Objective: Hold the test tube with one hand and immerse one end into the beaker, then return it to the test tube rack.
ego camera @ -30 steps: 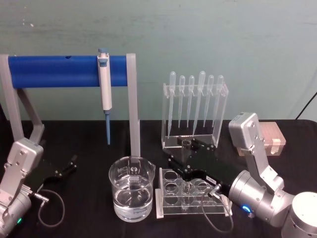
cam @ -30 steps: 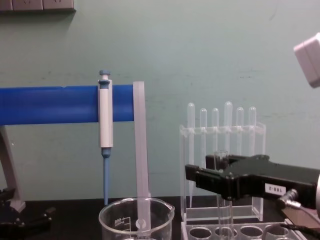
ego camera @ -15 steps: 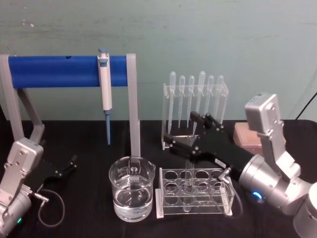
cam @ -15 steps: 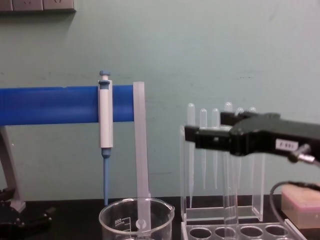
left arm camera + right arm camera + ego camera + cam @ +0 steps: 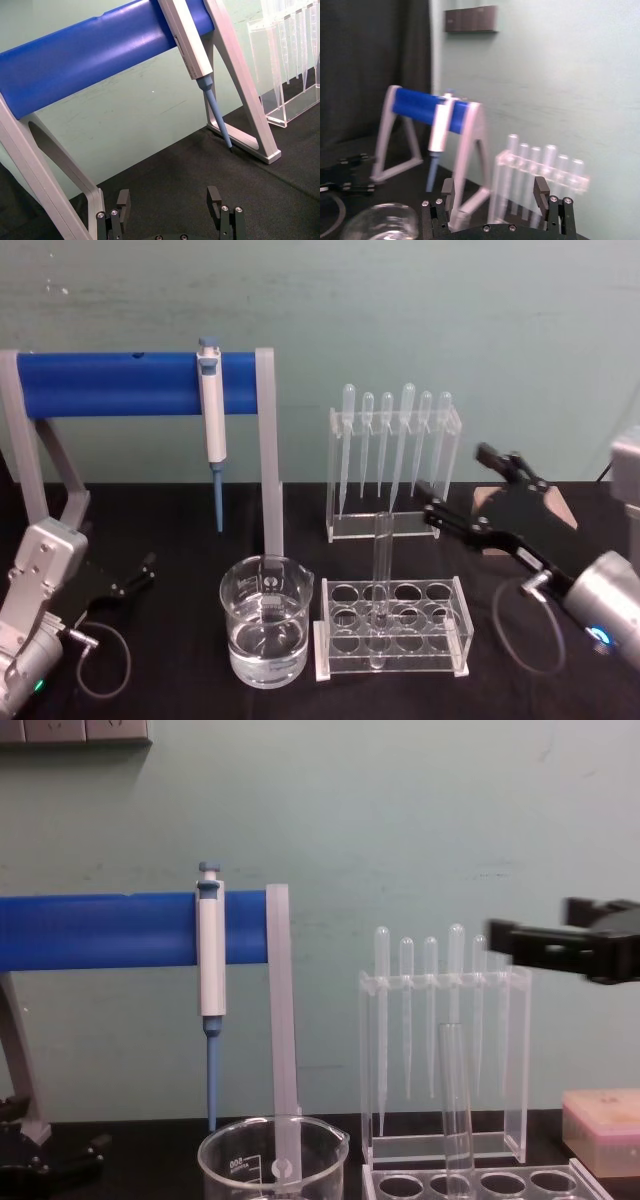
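Glass is what matters here: the test tube (image 5: 380, 585) stands upright in a hole of the clear tube rack (image 5: 392, 628), its rounded end down near the rack's floor and its open mouth rising well above the top plate. Nothing grips it. The right gripper (image 5: 478, 502) hangs up and to the right of the tube, well apart from it, with its jaws spread and empty; the right wrist view shows both black fingers (image 5: 541, 190) wide apart with nothing between them. Judging by that, the tube sits back in its rack, which would fit the return part of the job.

Just left of the rack sits the beaker (image 5: 266, 633), holding clear liquid to roughly a third of its height, spout and white markings showing. It stands close enough to the rack that a tube lifted straight out needs only a short sideways carry to dip.

Behind, a second clear stand (image 5: 394, 475) holds a row of thin plastic droppers hung bulb-up. A blue-and-white pipette (image 5: 212, 420) hangs from the blue bar (image 5: 110, 383). The left gripper (image 5: 171, 205) rests low at the table's left, jaws spread, holding nothing.
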Tool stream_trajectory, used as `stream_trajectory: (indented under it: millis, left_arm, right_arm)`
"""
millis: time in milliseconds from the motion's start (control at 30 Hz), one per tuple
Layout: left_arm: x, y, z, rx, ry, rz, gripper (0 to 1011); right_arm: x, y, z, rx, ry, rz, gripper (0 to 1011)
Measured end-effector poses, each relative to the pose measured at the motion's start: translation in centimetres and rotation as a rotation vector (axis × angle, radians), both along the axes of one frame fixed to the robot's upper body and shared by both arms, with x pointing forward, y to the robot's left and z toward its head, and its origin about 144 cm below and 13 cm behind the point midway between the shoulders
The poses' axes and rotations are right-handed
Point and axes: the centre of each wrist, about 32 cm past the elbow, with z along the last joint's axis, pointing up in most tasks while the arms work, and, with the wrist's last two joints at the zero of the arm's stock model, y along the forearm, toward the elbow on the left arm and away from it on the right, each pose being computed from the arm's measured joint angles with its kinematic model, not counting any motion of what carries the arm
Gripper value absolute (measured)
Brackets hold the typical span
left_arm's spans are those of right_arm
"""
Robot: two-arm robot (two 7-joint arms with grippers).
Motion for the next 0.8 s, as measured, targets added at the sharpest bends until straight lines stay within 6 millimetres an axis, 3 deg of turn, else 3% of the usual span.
stream_trajectory:
  millis: [267,800]
  left_arm:
    - [0.0,0.0,0.0,0.0,0.0,0.0,1000]
    - [0.0,0.0,0.0,0.0,0.0,0.0,1000]
  right_arm:
    - [-1.3,-2.9,-1.7,-0.011,0.015,-0.173,1003]
    - [-0.8,-2.4,-7.4,-0.188,0.055,-0.385,1003]
